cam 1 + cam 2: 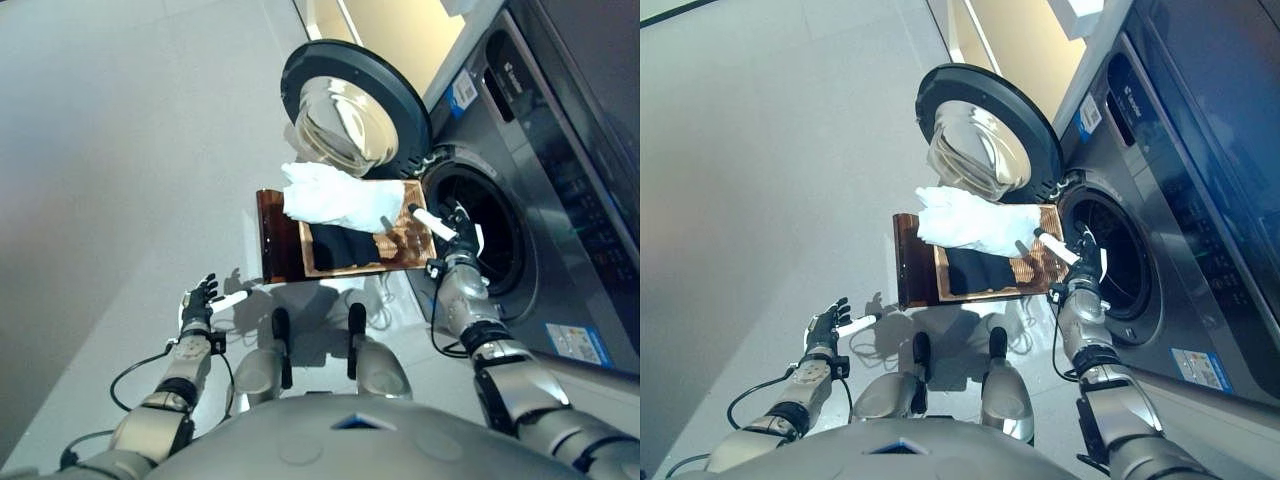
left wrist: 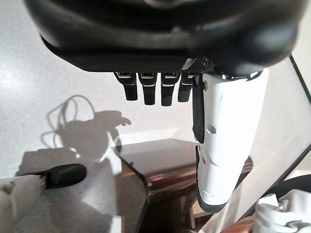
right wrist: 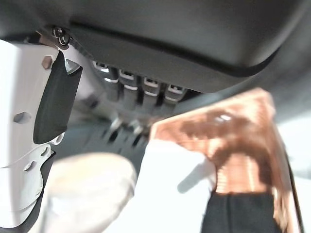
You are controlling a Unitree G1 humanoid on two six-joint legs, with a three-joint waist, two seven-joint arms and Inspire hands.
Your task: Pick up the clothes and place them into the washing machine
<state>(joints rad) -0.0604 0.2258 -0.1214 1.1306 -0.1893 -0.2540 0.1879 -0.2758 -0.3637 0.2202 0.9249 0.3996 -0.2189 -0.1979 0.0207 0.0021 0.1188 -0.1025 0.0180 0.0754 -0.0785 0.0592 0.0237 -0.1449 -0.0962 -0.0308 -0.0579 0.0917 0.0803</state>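
Floor: pale grey floor [image 1: 120,150], with a washing machine [image 1: 560,200] on the robot's right, its round door [image 1: 350,110] swung open.
Clothes: a white garment [image 1: 340,198] and a dark garment [image 1: 340,243] lie in a brown basket [image 1: 285,250], just left of the right hand.
Progress: nothing looks loaded yet; the drum opening [image 1: 485,235] appears empty, so both pieces remain to be moved.
Right hand: right hand [image 1: 452,232] raised between basket and drum, fingers relaxed and apart, holding nothing.
Left hand: left hand [image 1: 200,300] low, well away from the basket, fingers straight, empty.
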